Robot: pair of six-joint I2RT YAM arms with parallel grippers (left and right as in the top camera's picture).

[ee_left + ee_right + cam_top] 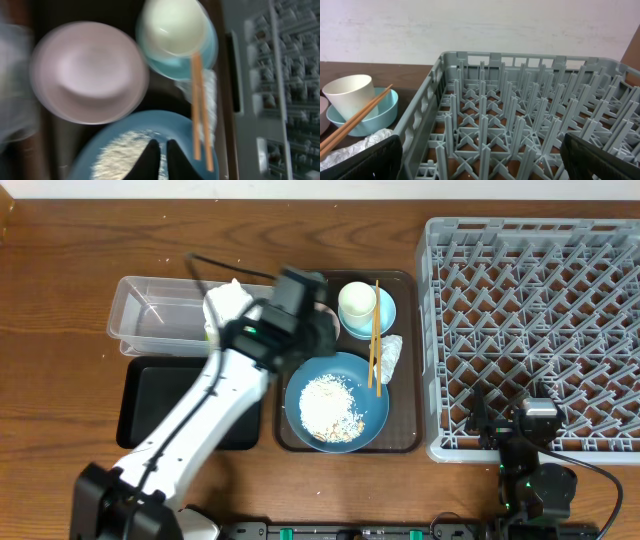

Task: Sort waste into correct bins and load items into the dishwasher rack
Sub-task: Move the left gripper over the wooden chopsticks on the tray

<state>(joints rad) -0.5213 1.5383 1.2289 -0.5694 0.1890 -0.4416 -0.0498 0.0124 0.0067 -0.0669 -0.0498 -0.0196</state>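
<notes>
Lying at the near edge of the brown tray [405,420], the dark-blue plate [345,372] carries a heap of white rice grains [328,408]. At the tray's far right corner a cream cup [357,300] stands in the small light-blue dish [388,312]. A pair of chopsticks [375,340] runs from the cup's rim to the plate's right rim. A crumpled white napkin [390,355] lies against the tray's right edge, between dish and plate. The pinkish bowl [89,72] sits at the tray's far left, largely covered by the left arm [215,400] in the overhead view.

The left gripper [161,146] hangs over the pinkish bowl, its fingers set nearly together with nothing seen between them; the wrist view is blurred.

On the table [60,260], left of the brown tray, the clear tub [160,320] lies on the far side and the black tray [155,405] on the near side. A white crumpled lump [228,298] shows at the tub's right end, beside the arm.

The grey rack [530,330] fills the table's right side, just beside the brown tray. The right gripper [480,157] is at the rack's near edge, fingers spread wide, holding nothing.
</notes>
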